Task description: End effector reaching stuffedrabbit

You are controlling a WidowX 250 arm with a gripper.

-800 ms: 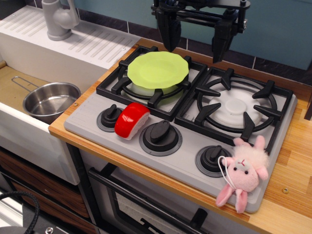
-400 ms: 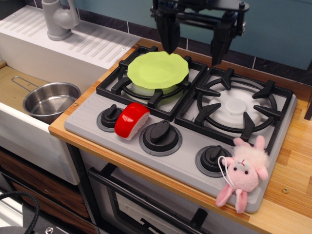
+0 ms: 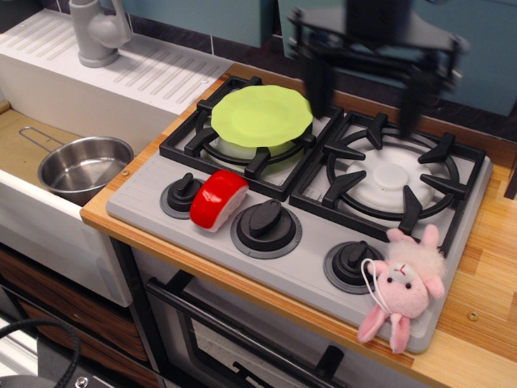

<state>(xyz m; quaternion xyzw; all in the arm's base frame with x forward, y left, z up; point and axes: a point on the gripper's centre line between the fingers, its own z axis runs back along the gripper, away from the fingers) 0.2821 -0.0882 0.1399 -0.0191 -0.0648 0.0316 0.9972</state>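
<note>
Black two-pronged end effector (image 3: 367, 101), prongs spread and empty, hangs over the rear burner; we should descend toward the pink plush stuffedrabbit (image 3: 401, 287), centring on its body.

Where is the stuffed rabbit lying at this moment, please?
The stuffed rabbit lies on the stove's front right corner, just right of the rightmost knob.

Showing one plush rabbit (image 3: 401, 288), one red-and-white toy (image 3: 218, 199), one green plate (image 3: 262, 116), one steel pot (image 3: 84, 168), one faucet (image 3: 98, 31), two burner grates (image 3: 393, 172), three stove knobs (image 3: 266, 220) and one blurred gripper (image 3: 367, 93) with two prongs.
</note>
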